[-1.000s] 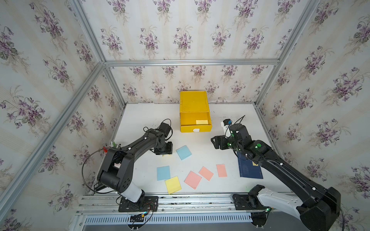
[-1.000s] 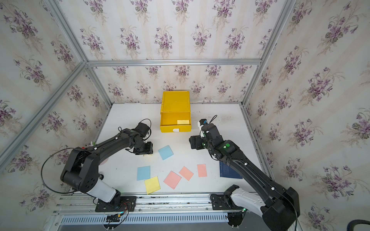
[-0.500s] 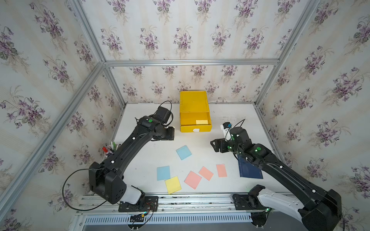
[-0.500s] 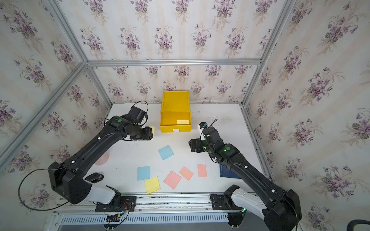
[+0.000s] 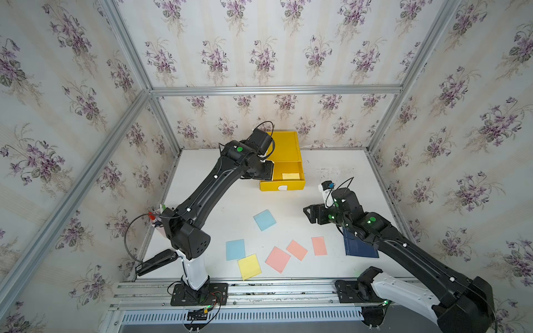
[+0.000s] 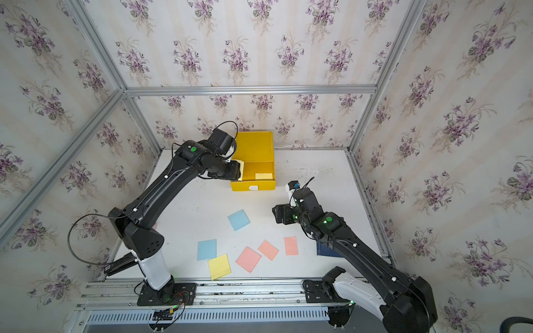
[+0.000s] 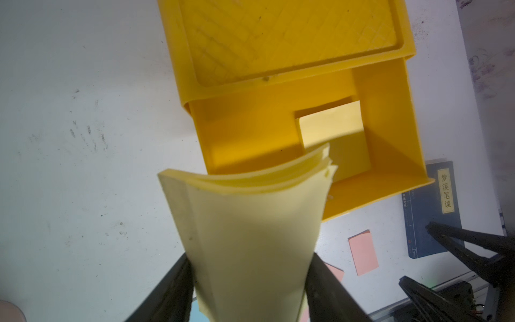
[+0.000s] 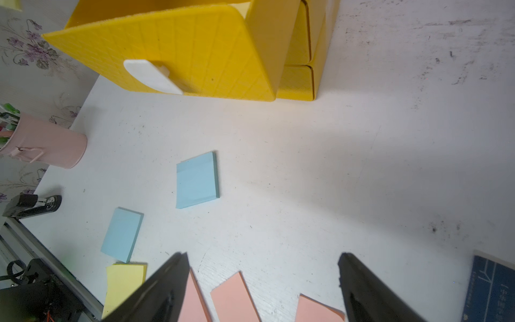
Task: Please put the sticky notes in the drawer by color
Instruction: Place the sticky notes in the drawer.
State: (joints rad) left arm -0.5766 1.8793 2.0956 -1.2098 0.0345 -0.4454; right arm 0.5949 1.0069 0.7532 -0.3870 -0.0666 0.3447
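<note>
Yellow drawer (image 8: 195, 55) open, yellow note (image 8: 197, 180) — fingers (image 8: 156, 292) apart

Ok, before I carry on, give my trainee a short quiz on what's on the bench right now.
1. True or false: the open drawer is empty.
2. What do the left jaws hold? A) a blue pad B) a yellow pad C) a dark blue book
3. How many pink pads lie on the table?

Key
1. False: a yellow note already lies inside it.
2. B
3. Three
</note>
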